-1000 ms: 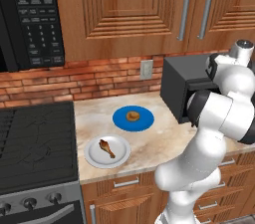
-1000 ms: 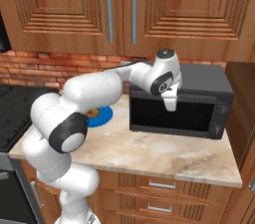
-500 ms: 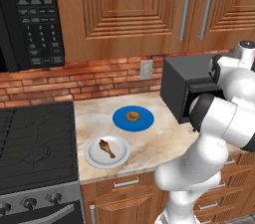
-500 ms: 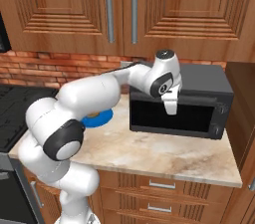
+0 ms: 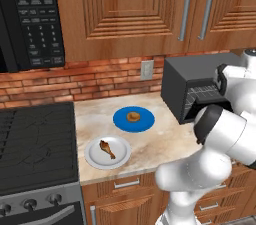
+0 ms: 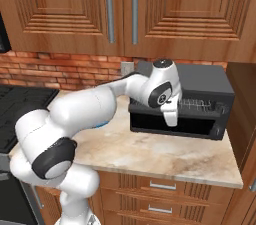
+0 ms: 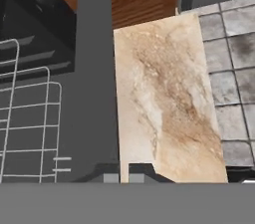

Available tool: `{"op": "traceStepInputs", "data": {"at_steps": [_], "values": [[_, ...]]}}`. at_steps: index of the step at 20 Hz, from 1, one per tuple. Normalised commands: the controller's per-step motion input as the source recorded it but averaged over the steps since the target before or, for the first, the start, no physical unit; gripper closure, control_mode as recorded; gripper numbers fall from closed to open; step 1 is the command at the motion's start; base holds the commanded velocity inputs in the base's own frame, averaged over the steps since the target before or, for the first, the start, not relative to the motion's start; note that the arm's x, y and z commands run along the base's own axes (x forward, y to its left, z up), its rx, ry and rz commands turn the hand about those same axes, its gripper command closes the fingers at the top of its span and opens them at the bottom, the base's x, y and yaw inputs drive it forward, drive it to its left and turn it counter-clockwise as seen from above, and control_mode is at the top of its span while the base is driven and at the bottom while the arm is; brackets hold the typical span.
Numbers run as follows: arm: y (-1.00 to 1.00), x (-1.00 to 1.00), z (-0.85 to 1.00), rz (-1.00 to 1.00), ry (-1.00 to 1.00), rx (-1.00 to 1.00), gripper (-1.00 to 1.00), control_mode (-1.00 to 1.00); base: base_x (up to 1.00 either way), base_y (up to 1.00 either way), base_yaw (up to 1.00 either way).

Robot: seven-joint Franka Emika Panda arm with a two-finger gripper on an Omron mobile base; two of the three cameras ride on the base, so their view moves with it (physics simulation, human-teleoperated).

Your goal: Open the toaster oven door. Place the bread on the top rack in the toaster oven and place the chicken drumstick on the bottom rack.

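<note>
The toaster oven stands at the counter's right end, and its door is swung down, so the wire racks show inside. My gripper hangs in front of the opening, just above the lowered door. In the hand view its fingertips stand almost together, shut with nothing between them, over the door's outer edge. The bread lies on a blue plate. The chicken drumstick lies on a white plate nearer the counter's front edge.
A black stove adjoins the counter on the left, with a microwave above it. Wooden cabinets hang over the counter. A brick wall with a socket runs behind. Grey floor tiles lie past the counter's edge.
The toaster oven door, closed before, has swung down and the racks now show. My gripper has moved down with it, and its fingers have stayed together.
</note>
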Motion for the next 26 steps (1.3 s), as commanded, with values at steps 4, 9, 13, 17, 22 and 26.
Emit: {"op": "traceStepInputs", "data": {"at_steps": [4, 9, 13, 17, 22, 26], "values": [[0.38, -0.54, -0.94, 0.00, 0.03, -0.05, 1.00, -1.00, 0.00, 0.00, 0.00], [0.33, -0.70, -0.94, 0.00, 0.00, -0.03, 1.00, -1.00, 0.00, 0.00, 0.00], [0.20, -0.63, -0.94, -0.05, 0.01, 0.00, 1.00, -1.00, 0.00, 0.00, 0.00], [0.04, -0.23, -0.84, -0.03, 0.19, 0.13, 1.00, -1.00, 0.00, 0.00, 0.00], [-0.14, -0.11, -0.33, 0.00, 0.21, 0.38, 1.00, -1.00, 0.00, 0.00, 0.00], [-0.13, -0.03, 0.14, 0.00, 0.29, 0.26, 1.00, -1.00, 0.00, 0.00, 0.00]]}}
